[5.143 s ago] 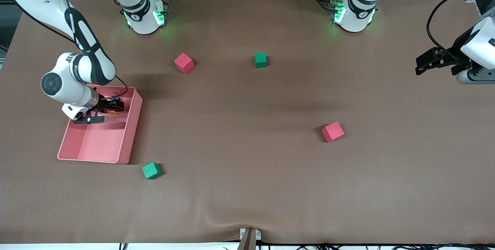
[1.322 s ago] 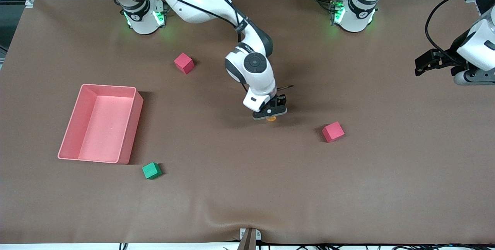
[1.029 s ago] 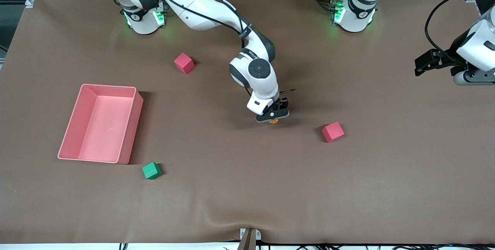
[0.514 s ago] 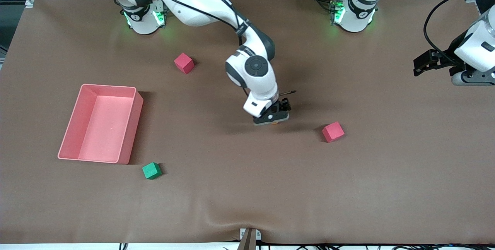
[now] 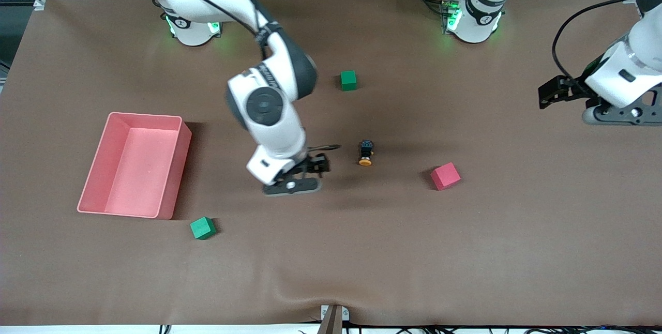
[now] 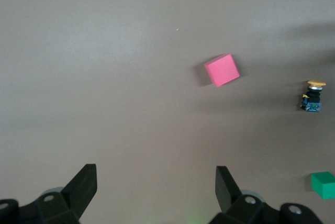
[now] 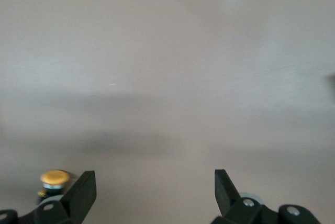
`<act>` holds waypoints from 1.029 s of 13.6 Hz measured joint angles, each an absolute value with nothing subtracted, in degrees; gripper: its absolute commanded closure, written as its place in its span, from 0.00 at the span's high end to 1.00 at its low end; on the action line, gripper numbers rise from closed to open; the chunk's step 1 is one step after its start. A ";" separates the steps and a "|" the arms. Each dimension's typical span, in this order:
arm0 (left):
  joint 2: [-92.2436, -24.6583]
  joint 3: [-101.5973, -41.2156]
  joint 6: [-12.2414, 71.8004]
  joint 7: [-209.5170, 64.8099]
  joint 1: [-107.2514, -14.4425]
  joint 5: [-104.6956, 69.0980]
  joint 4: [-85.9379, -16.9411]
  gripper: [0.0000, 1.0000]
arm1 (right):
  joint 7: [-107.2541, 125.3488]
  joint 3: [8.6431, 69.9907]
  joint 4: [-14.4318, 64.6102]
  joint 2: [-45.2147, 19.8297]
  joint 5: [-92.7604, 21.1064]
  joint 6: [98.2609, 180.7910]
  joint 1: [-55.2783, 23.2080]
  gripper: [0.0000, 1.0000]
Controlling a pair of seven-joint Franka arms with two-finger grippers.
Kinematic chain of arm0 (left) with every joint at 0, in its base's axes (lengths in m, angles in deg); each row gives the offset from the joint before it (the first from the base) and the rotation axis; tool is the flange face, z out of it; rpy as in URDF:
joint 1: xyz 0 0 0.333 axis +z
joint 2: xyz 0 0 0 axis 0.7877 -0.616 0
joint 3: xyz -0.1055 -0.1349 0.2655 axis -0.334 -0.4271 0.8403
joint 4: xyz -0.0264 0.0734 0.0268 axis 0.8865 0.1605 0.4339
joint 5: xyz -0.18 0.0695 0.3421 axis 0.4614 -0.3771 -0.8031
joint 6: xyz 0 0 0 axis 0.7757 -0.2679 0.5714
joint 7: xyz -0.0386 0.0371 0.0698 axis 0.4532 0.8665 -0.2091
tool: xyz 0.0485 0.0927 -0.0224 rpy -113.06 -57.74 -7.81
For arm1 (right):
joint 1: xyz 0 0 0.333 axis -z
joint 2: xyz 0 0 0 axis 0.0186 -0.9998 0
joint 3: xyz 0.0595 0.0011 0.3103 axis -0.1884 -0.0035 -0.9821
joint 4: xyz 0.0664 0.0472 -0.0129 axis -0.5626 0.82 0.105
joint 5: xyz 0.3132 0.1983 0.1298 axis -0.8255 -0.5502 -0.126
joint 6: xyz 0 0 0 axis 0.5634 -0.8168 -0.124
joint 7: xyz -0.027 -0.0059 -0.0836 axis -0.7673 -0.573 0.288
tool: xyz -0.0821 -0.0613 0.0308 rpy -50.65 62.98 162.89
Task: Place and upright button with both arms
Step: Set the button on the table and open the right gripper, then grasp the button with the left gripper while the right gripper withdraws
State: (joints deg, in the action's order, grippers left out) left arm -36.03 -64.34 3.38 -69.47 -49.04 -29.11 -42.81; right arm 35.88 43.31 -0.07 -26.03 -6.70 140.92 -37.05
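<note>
The button [image 5: 365, 153] lies on its side on the brown table near the middle, its orange cap toward the front camera, with nothing holding it. My right gripper [image 5: 316, 165] is open and empty over the table beside the button, toward the right arm's end. The right wrist view shows its open gripper [image 7: 154, 195] with the button's cap [image 7: 52, 178] beside one finger. My left gripper [image 5: 548, 95] is open and empty over the left arm's end of the table. The left wrist view shows its open gripper [image 6: 155, 190] and the button [image 6: 312, 97] far off.
A pink cube [image 5: 445, 176] sits beside the button toward the left arm's end and also shows in the left wrist view [image 6: 222, 70]. One green cube [image 5: 348, 80] is farther from the camera, another [image 5: 202, 228] nearer. A pink tray [image 5: 176, 168] stands at the right arm's end.
My right gripper has let go of the button on the table and drawn away toward the right arm's end. My left arm has shifted slightly toward the middle.
</note>
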 measured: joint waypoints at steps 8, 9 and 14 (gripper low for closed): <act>-53.09 -65.59 8.89 -80.46 -61.87 -29.11 -37.54 1.00 | 6.42 44.33 26.72 0.58 -5.65 139.80 -16.07 1.00; -56.14 -65.65 9.19 -83.38 -64.44 -29.10 -36.32 1.00 | 3.31 44.32 28.23 3.05 -5.02 138.56 -13.64 1.00; -70.93 -65.54 17.50 -89.14 -73.07 -29.11 -31.47 1.00 | -4.32 44.29 28.71 8.26 -4.59 130.37 -3.07 1.00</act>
State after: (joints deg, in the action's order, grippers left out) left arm -70.93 -65.54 17.50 -89.14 -73.07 -29.11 -31.47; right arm -4.32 44.29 28.71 8.26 -4.59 130.37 -3.07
